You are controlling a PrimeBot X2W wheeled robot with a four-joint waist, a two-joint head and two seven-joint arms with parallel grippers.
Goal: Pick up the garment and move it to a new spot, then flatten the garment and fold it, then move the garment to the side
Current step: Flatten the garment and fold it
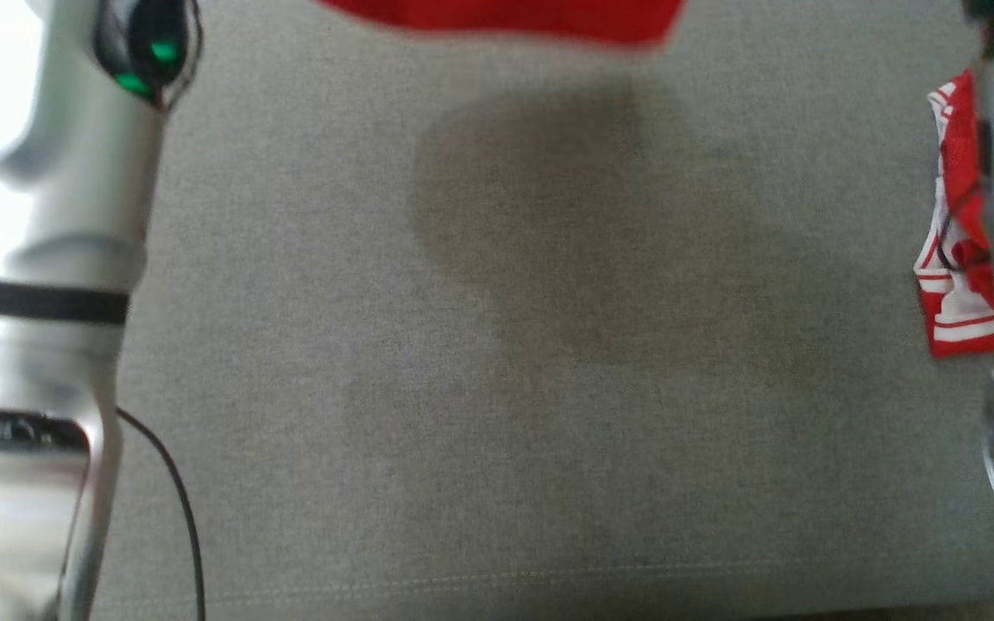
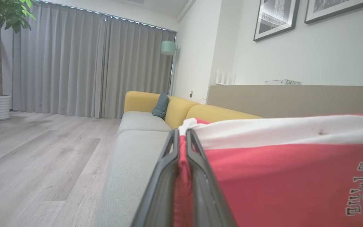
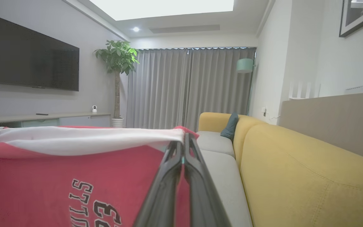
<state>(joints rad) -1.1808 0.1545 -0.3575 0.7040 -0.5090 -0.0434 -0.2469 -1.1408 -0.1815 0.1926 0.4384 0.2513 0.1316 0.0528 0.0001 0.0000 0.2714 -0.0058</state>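
A home living room, with yellow sofa [image 3: 295,176], wall television [image 3: 27,56], grey curtains [image 3: 187,85], potted plant [image 3: 117,60] and framed pictures [image 2: 276,19]

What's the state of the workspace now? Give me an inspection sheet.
Surface: grey seat, shadow at its middle.
Job's things: red garment, lifted, stretched between both grippers.
Clutter: blue cushion at the seat's far end.
Grippers: left gripper shut on garment; right gripper shut on garment.
Cables: black cable beside left arm.
Surroundings: yellow backrest, curtains, plant, TV.
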